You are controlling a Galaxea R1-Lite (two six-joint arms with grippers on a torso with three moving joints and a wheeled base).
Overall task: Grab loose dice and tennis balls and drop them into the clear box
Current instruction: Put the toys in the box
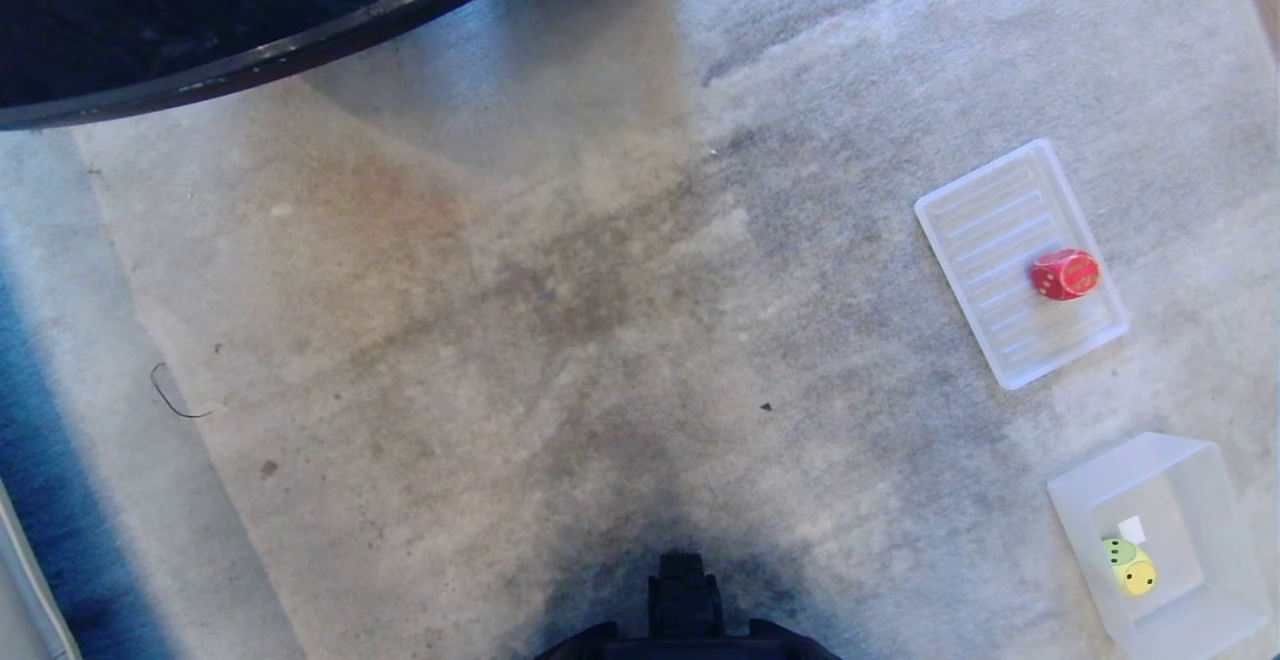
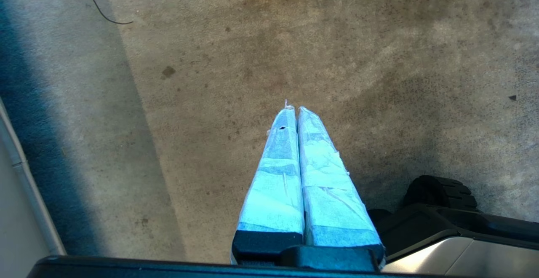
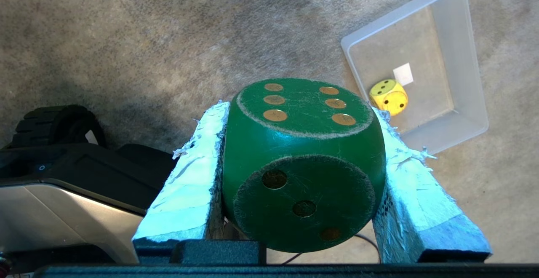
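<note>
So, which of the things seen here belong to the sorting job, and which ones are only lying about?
Belong to the job:
- green die, gripped in the right claw
- yellow die, inside the clear box
- red die, lying on the ribbed tray

Only lying about:
- ribbed tray
- dark round table
- thin black wire on the carpet
- left claw, shut and idle

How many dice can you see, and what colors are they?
Red dice: 1, the red die on the ribbed tray
Yellow dice: 1, the yellow die in the clear box
Green dice: 1, the green die held in the right claw
Total: 3
</note>
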